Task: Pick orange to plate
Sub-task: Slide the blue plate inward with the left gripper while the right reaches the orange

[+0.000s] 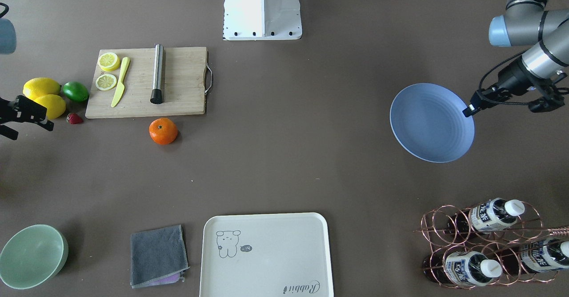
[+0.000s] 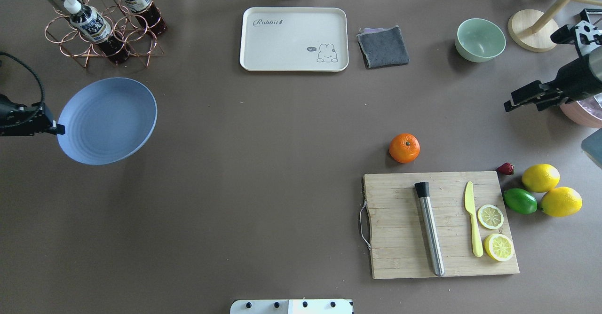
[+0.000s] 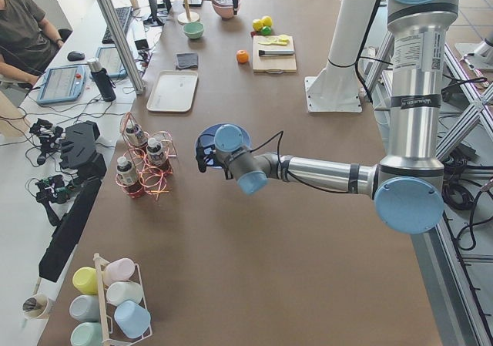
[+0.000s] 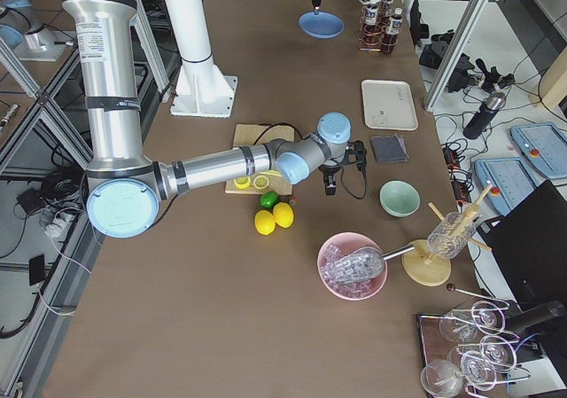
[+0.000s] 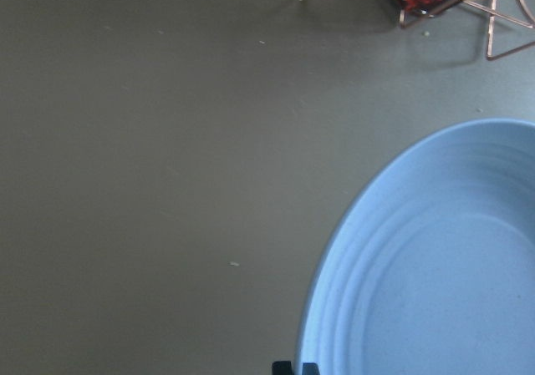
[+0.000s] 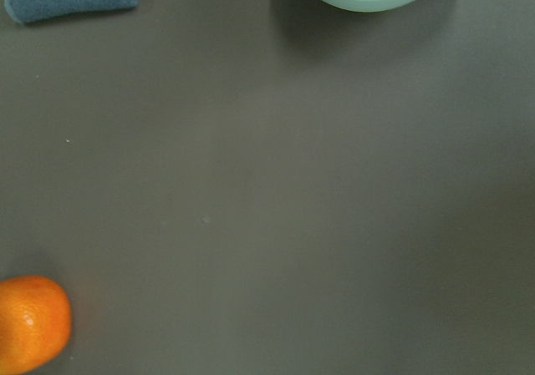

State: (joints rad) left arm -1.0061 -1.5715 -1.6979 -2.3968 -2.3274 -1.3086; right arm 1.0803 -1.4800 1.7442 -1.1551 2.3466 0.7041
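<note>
- Overhead exterior: the orange (image 2: 404, 148) sits on the tabletop (image 2: 263, 163) in the robot's right half. It is just past the far edge of the cutting board (image 2: 400, 220), and I see a thin gap between them.
- The plate (image 2: 107, 120) is well apart from it, near the tabletop's left end. An open brown stretch of tabletop runs between plate and orange.
- Left end effector (image 2: 57, 128): clamped on the plate's rim, on the side toward the left end. In the left wrist view the fingertips (image 5: 282, 368) sit close together at that rim.
- Right end effector (image 2: 513, 100): hovering near the right end, between the mint bowl (image 2: 470, 55) and the lemons (image 2: 541, 177). Jaws apart, gripping nothing, well apart from the orange.
- Containers:
  - The plate shows its bare ridged face.
  - The mint bowl shows only its inner wall.
  - The cream tray (image 2: 244, 39) shows only its printed rabbit.
  - The copper rack (image 2: 136, 34), just beyond the plate, holds three bottles (image 2: 89, 22).
- Exterior right shows a pink bowl (image 4: 379, 281) holding clear pieces that I cannot identify. The overhead view cuts this bowl off at the frame edge.
- Right wrist view: the orange is in the bottom-left corner and the mint bowl's rim is at the top. This end effector's own fingers do not show here.
- Left wrist view adds the rack's feet beyond the plate.
</note>
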